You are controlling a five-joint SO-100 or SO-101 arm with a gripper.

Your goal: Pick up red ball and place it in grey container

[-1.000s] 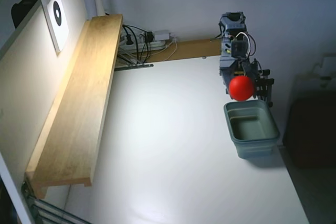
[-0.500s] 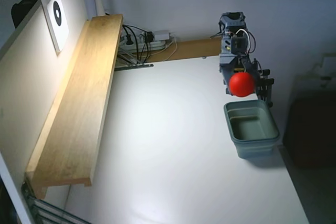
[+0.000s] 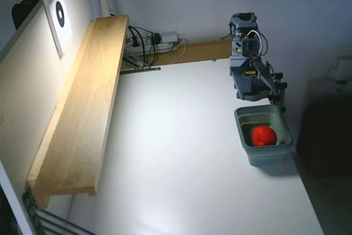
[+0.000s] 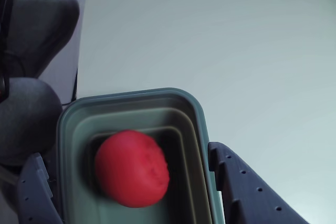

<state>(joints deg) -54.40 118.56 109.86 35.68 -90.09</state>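
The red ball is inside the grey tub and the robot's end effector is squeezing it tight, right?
Not quite. The red ball is inside the grey tub, but the end effector is open and not squeezing it; the wrist view shows its fingers spread either side.

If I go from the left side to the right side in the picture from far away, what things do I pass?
Wooden shelf → tangle of cables → white table → grey container with the red ball inside.

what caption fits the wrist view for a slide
Red ball inside the grey container, open gripper above.
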